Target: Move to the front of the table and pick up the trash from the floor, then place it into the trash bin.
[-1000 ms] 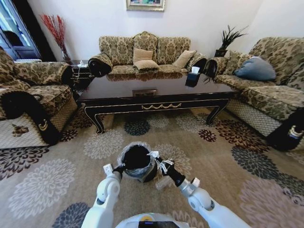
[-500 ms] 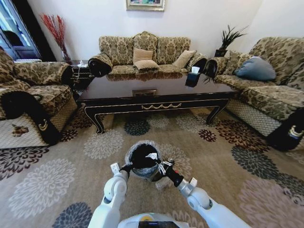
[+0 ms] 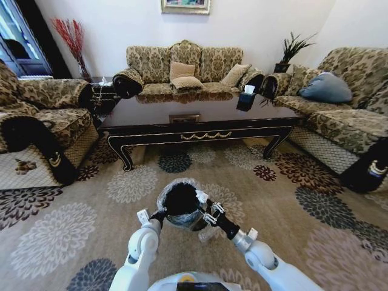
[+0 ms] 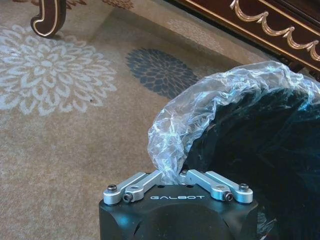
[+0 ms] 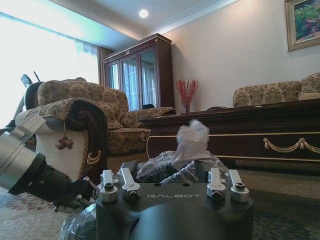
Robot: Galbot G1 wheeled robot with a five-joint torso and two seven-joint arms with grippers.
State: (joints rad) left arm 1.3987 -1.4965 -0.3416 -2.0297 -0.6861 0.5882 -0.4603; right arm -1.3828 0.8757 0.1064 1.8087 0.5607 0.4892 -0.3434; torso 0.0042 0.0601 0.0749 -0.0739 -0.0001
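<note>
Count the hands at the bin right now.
2. The left hand is shut on the plastic liner at the left rim of the bin. The right hand is at the right rim.

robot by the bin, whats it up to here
The robot is holding the bin up off the floor in front of the table. The left gripper is clamped on the bin's bag-lined rim. The right gripper is at the opposite rim, open beside a crumpled white tissue. A clear bottle lies on the floor just below the bin.
</note>
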